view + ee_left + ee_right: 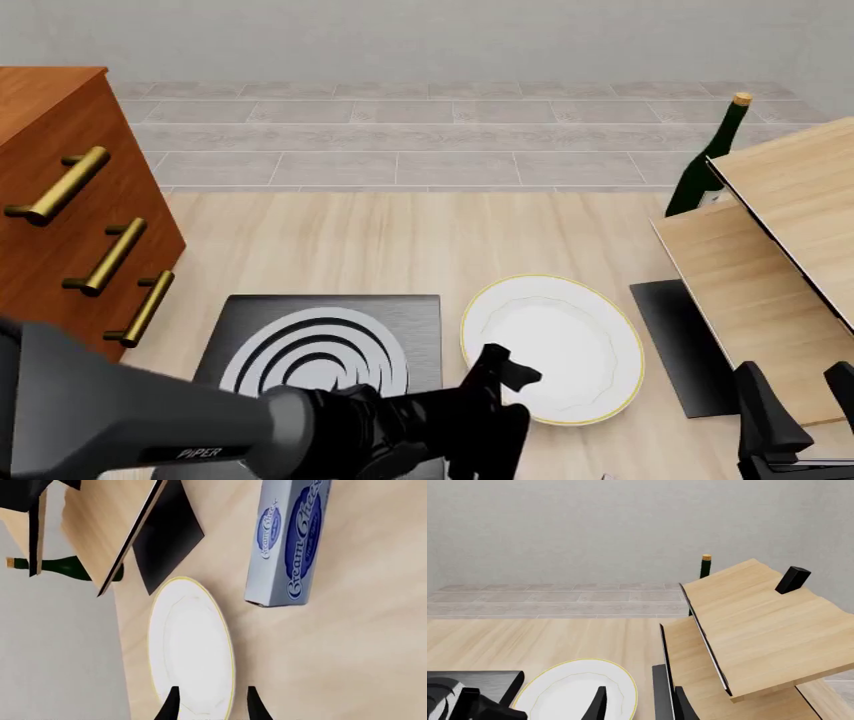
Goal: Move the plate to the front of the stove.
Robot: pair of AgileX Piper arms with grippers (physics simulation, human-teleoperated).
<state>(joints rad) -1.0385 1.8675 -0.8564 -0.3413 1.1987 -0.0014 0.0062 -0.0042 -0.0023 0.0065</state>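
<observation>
Drawer unit (60, 200): brown wood with three brass handles, at the far left of the front view.
Stove (320, 345): dark square slab with light-grey ring burner, flat on the table just right of the drawers; its near part is covered by the left arm.
Left gripper (514, 385): reaches across the stove to the plate's near-left rim; in the left wrist view the fingertips (170, 705) stand apart, one over the plate, one beyond its edge, nothing clamped.
Plate (550, 348): white with thin yellow rim, flat on the table just right of the stove, between it and the black mat (681, 345).
Cream cheese box (287, 540): blue-grey, lying near the plate, seen only in the left wrist view.
Wooden shelf (774, 260): tilted boards at the right, above the mat.
Bottle (705, 160): dark green, upright behind the shelf.
Right gripper (801, 420): bottom right corner, fingers parted, holding nothing.
</observation>
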